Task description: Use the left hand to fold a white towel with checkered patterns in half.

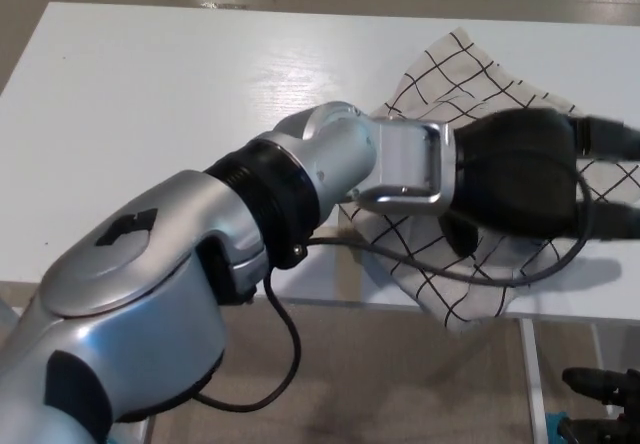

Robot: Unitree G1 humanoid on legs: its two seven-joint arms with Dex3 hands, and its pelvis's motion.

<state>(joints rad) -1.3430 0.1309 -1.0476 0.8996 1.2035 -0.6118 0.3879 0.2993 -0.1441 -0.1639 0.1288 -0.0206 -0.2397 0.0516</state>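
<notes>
One towel, one hand spread over it at the table's right edge.
Left hand (pixel 520 186) lies fingers apart, holding nothing, on the checkered towel (pixel 440 74), whose near corner hangs off the white table (pixel 150 114) (mind that); I'd pinch that corner and carry it across squarely.

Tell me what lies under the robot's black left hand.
Under the black left hand lies the white checkered cloth towel, spread on the white table. The towel's part beneath the palm is covered and cannot be seen.
</notes>
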